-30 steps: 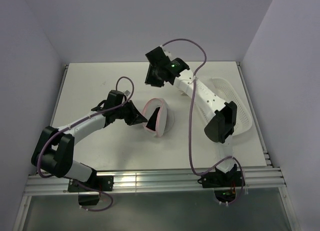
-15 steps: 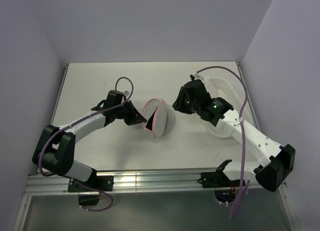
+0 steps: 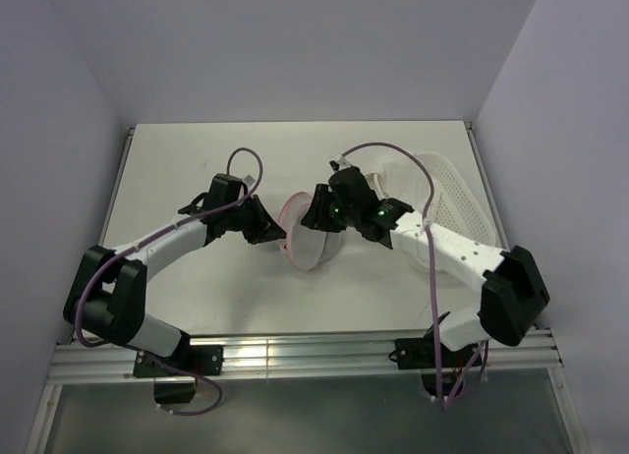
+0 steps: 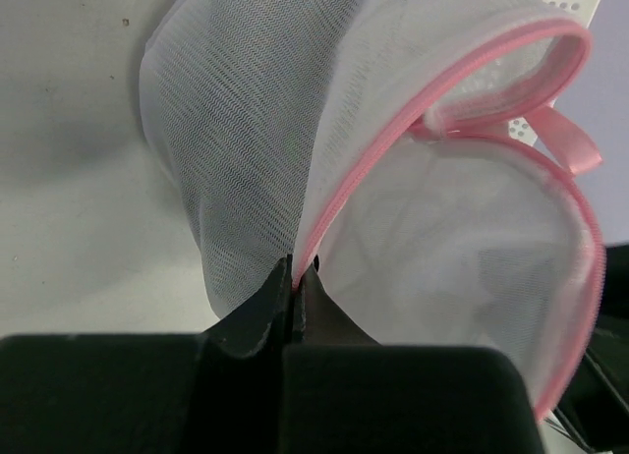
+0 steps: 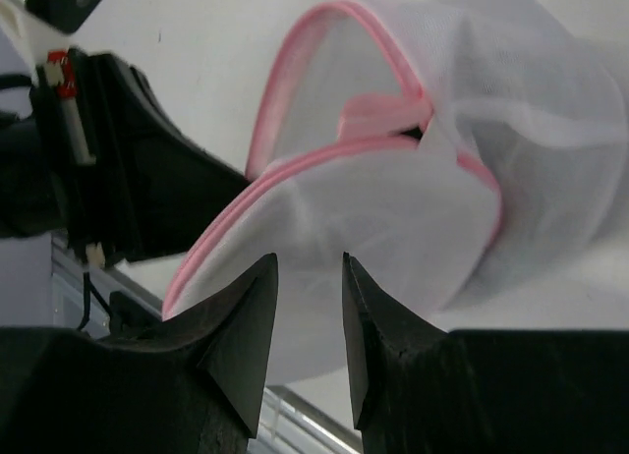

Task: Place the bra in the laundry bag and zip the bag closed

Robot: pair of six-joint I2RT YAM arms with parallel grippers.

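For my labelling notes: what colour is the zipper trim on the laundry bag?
Pink. The zipper trim shows best in the left wrist view.

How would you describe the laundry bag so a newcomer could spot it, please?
Look at the middle of the white table. There the left gripper pinches a small round translucent white mesh pouch. Its pink zipper trim sets it apart from the larger white perforated plastic basket.

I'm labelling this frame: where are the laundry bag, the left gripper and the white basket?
laundry bag [image 4: 236,130]: left wrist view, on its mesh wall.
left gripper [image 4: 295,273]: left wrist view, between fingertips pinching the bag's edge.
white basket [image 3: 462,194]: top view, on its perforated wall.
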